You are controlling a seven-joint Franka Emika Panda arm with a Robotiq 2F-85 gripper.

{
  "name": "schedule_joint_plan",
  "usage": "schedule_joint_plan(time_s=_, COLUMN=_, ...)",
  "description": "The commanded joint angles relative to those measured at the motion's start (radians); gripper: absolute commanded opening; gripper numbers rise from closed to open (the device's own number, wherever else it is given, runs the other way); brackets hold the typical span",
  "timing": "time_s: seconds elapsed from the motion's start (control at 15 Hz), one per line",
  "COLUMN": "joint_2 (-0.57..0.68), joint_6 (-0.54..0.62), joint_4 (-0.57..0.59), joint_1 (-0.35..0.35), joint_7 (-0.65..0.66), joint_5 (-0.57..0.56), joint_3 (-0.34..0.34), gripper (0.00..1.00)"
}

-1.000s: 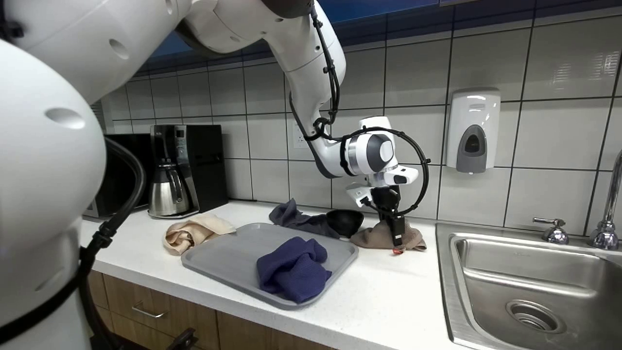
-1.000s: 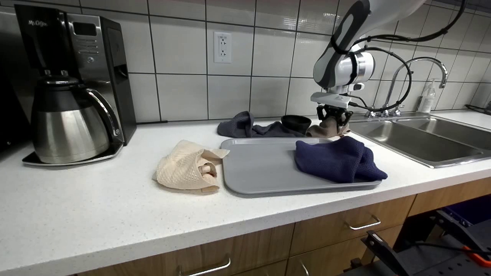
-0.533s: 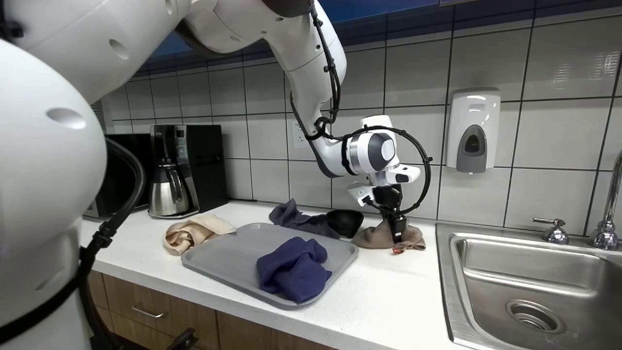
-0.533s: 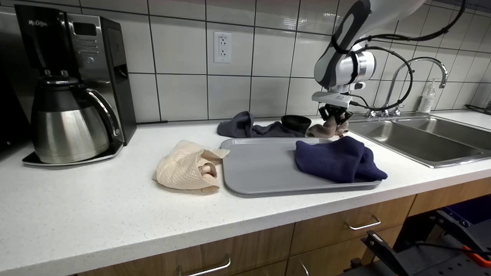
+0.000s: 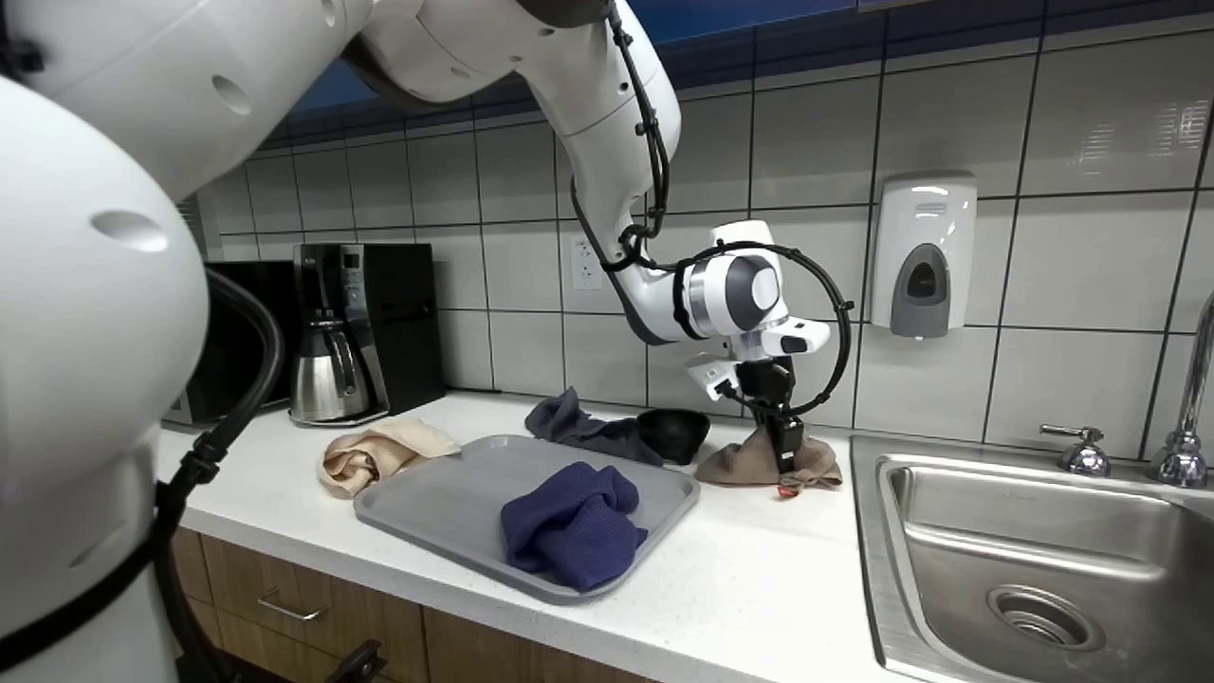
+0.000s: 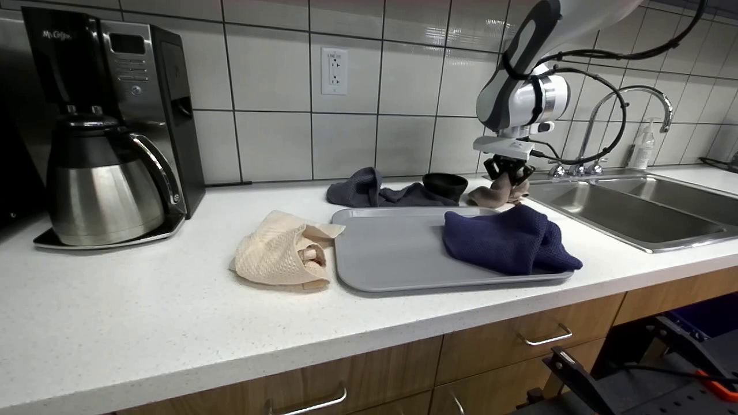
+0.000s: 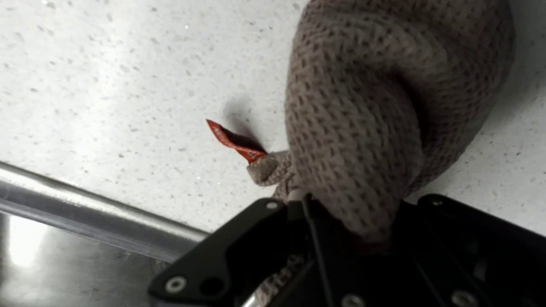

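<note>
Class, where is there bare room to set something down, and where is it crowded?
Free: the counter between the coffee maker and beige cloth; its front stretch between the tray and sink; the tray's bare part beside the navy cloth. Crowded: along the wall, where the grey cloth, bowl and brown cloth sit close, the jaws gripping the last.

Rough-woven cloth (image 7: 354,128); shiny metal sink (image 5: 884,569); glossy tiles (image 5: 816,142); matt tray (image 6: 392,248), seemingly plastic.
</note>
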Motion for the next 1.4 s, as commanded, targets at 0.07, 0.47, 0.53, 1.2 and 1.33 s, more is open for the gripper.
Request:
schedule_joint_plan(time_s=0.07, joint_2=-0.065, joint_6=-0.011, joint_4=-0.04, joint_1=0.008, joint_7=-0.016, joint_5=0.005, joint_3=-0.011, gripper=0.03)
schedule_joint_plan(time_s=0.47, joint_2=-0.152, joint_6=-0.001, joint_4=-0.091, joint_1=0.001, joint_7=-0.043, joint_5=0.004, joint_3=-0.002, gripper=0.03)
schedule_joint_plan(time_s=0.53, joint_2=-0.168, joint_6=-0.001, joint_4=-0.101, joint_1=-0.003, joint_7=-0.052, joint_5=0.006, joint_3=0.002, gripper=0.03)
schedule_joint_plan(time_s=1.2, joint_2=-0.356, joint_6=0.021, joint_4=-0.262, joint_1=-0.003, joint_7=-0.116, joint_5=-0.014, joint_3=0.0, gripper=0.03)
schedule_joint_plan(time_s=1.33, joint_2=-0.393, joint_6=0.017, joint_4=-0.298, joint_1=-0.003, joint_7=-0.138, joint_5=-0.023, joint_3=0.001, gripper=0.03)
